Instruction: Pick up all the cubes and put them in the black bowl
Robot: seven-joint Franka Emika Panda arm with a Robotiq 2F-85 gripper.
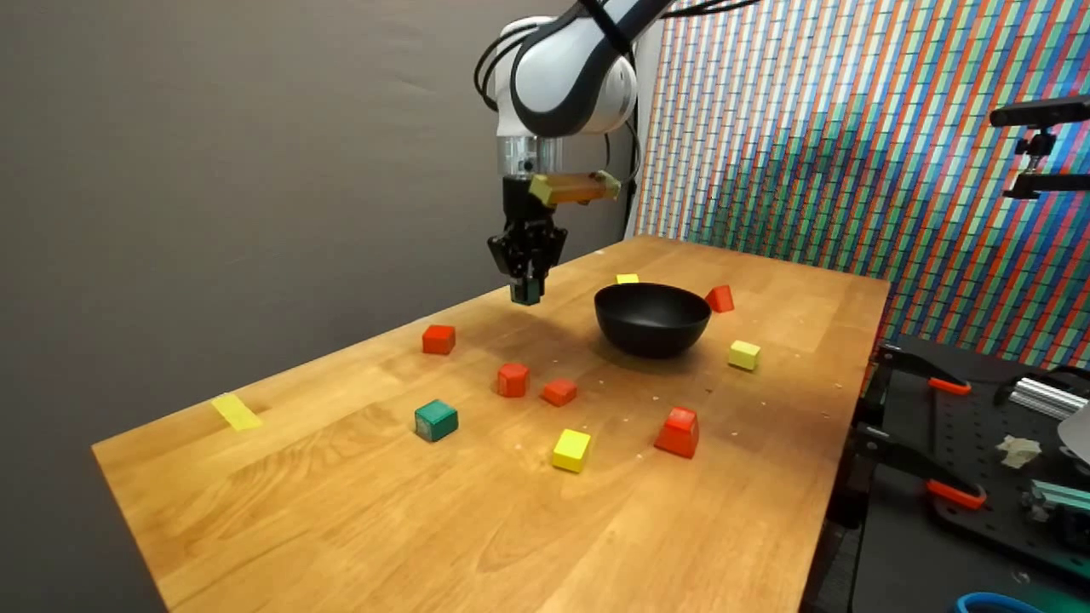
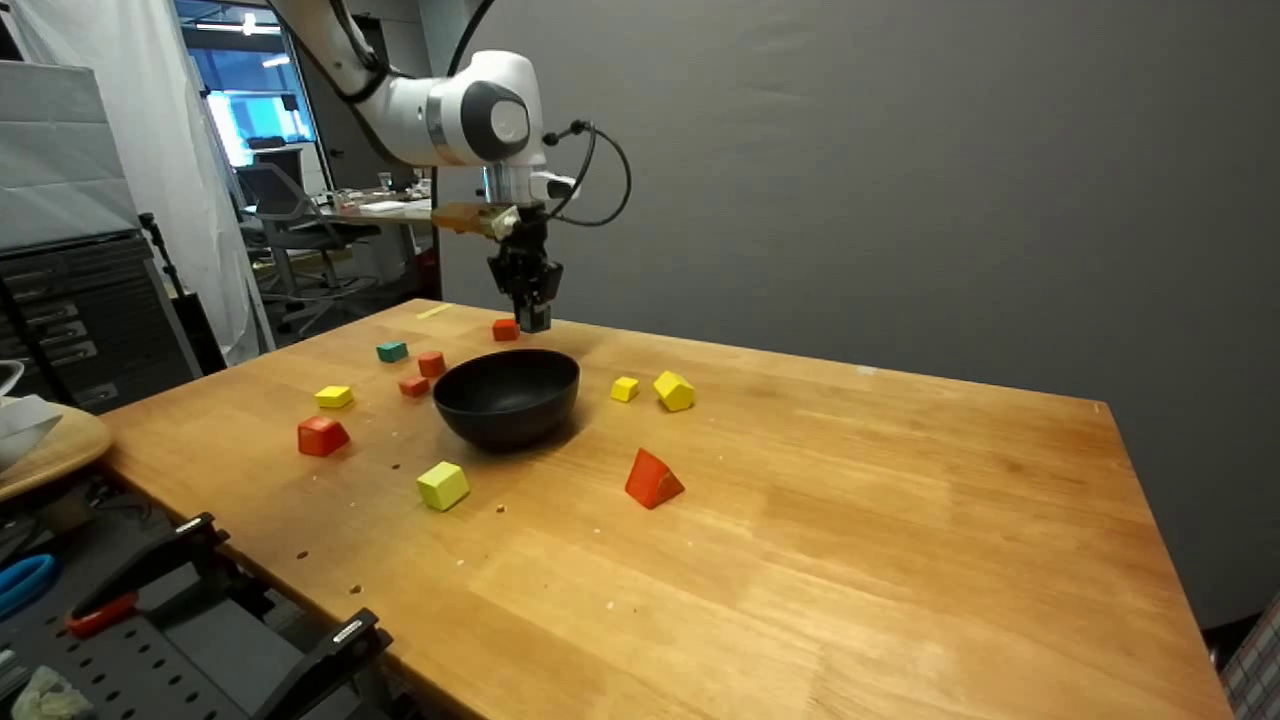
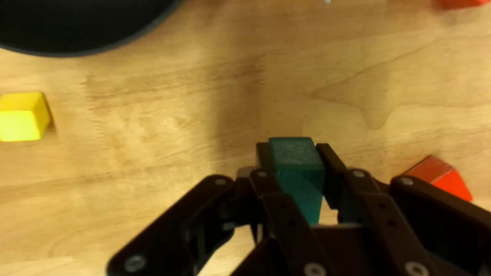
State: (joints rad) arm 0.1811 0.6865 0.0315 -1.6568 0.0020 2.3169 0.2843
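My gripper (image 1: pixel 525 277) is shut on a green cube (image 3: pixel 297 153) and holds it above the table. The black bowl (image 1: pixel 652 328) stands beside it; its inside shows no cubes in both exterior views. Around the bowl lie a second green cube (image 1: pixel 436 421), red blocks (image 1: pixel 438 340) (image 1: pixel 513 380) (image 1: pixel 559 392) (image 1: pixel 679 433), a red wedge (image 2: pixel 653 480), and yellow blocks (image 1: pixel 570 450) (image 1: pixel 744 355) (image 2: pixel 625 389) (image 2: pixel 674 391). In the wrist view the bowl (image 3: pixel 76 27) is at upper left, a yellow cube (image 3: pixel 23 117) left, and a red block (image 3: pixel 441 178) right.
A flat yellow strip (image 1: pixel 237 411) is stuck near the table's far edge. Black clamps with orange tips (image 1: pixel 924 370) sit at the table's side edge. A grey wall (image 2: pixel 900 200) stands close behind the table.
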